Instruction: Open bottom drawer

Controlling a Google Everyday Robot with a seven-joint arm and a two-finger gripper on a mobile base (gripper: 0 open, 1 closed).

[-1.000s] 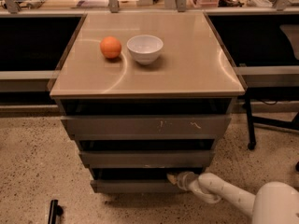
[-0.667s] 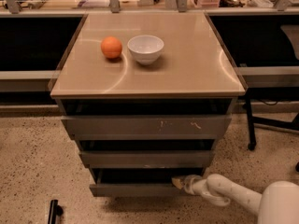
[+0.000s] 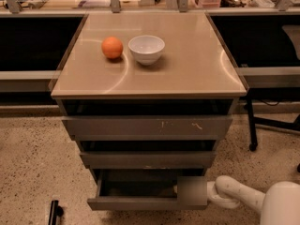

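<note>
Since the earlier frames, the bottom drawer (image 3: 136,203) had been drawn further out of the cabinet, and the gripper (image 3: 188,191) had been brought nearer the camera along with it. At the far left, low on the speckled floor (image 3: 33,172), a small black object (image 3: 54,212) was seen, cut by the frame's lower edge. On the tan cabinet top (image 3: 187,64), an orange (image 3: 112,47) was set left of centre, with a white bowl (image 3: 146,48) just beside it on its right; the two did not touch.

Below the top, the widest drawer front (image 3: 117,127), marked with pale scratches (image 3: 197,125), was found closed or nearly so, and the middle drawer front (image 3: 140,159) was set slightly forward beneath it. The bottom drawer was placed lowest and furthest forward, so that its shadowed interior (image 3: 140,184) was exposed from above. The gripper was located at the right end of that drawer's front, against its top edge; whether it was open or closed could not be told. It was carried by the white arm (image 3: 234,193), which entered from the lower right corner. Further right, a dark stand leg (image 3: 251,125) ending in a caster was seen on the floor.
</note>
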